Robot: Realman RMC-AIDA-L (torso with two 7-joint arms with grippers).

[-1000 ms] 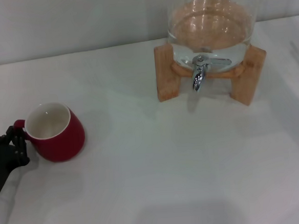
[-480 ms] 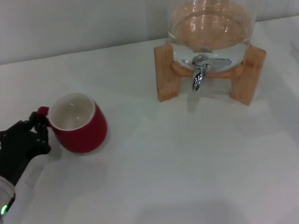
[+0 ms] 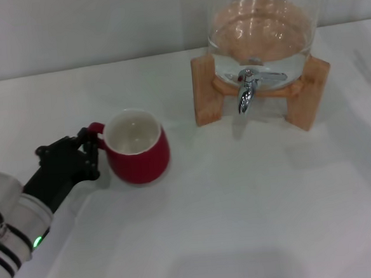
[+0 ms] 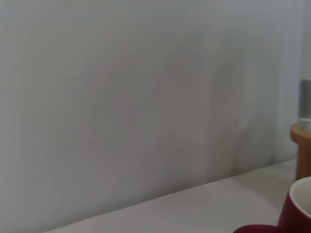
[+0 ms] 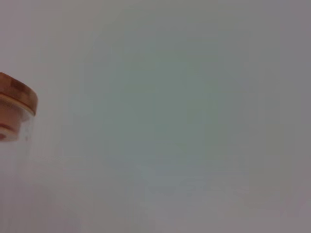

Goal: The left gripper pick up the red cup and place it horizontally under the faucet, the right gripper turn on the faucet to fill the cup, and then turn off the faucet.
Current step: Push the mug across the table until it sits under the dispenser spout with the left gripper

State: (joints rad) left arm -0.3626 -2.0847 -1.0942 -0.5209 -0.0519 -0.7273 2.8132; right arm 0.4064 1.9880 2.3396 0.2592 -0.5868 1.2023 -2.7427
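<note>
In the head view, the left gripper (image 3: 84,152) sits at the near left of the table (image 3: 242,224), its black fingers (image 3: 90,159) closed around the handle (image 3: 96,129) of the red cup (image 3: 137,149). The cup stands upright just beyond the fingertips, on the side away from the sleeve (image 3: 10,221), mouth up and cream inside showing; whether its base touches the table or hangs just above it cannot be told. A small green light (image 3: 36,241) glows on the sleeve behind the claw. Well ahead of the gripper and off to its right stands the glass dispenser (image 3: 260,29) on its wooden stand (image 3: 207,90). The faucet (image 3: 246,93) points down from the front of the dispenser, between the stand's two legs, its lever lying out to the side. The cup is well apart from the faucet, short of it and to its left.

In the left wrist view, the cup's rim and red wall (image 4: 299,208) show at one corner, close to the camera, with a bit of red handle (image 4: 255,229) beside it. The stand's edge (image 4: 302,150) shows farther off, against a plain wall (image 4: 136,97). The gripper's own fingers do not show here.

In the right wrist view, only the dispenser's wooden lid (image 5: 17,94) and the wall show. The right gripper appears in no view.
</note>
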